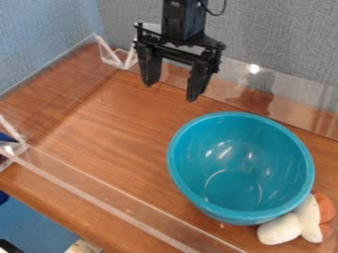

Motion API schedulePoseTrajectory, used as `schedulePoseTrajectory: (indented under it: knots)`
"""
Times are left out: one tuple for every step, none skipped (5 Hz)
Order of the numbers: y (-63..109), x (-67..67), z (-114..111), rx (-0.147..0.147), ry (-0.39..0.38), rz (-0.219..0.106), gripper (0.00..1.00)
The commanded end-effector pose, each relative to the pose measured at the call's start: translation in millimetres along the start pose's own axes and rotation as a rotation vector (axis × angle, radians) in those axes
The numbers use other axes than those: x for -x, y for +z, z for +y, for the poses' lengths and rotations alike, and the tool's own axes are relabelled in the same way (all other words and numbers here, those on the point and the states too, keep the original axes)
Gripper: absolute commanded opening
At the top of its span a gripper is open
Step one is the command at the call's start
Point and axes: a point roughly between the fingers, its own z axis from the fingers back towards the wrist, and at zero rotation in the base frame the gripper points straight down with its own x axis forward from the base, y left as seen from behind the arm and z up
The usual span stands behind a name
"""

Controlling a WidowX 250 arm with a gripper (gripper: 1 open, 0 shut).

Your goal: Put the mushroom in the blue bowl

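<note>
One pincer is seen, held above the far edge of the surface, its two fingers spread wide with nothing gripped between them. One blue bowl is set toward the near right corner, its open side facing up. One mushroom, cream-white with a peach-orange part, is placed just beside the bowl, at that same corner, outside the rim.

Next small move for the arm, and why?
Probably shift the open gripper sideways toward the mushroom, staying high. The fingers hang apart with nothing between them, at the far side of the table, while the mushroom lies beyond the blue bowl, outside its near rim.
</note>
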Motion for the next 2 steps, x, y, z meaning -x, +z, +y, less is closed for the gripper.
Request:
schedulePoseTrajectory:
  knots:
    - [5.5, 7.0, -24, 0.004, -0.131, -0.001, 1.00]
    - [9.4, 8.5, -59, 0.013, -0.199, -0.003, 1.00]
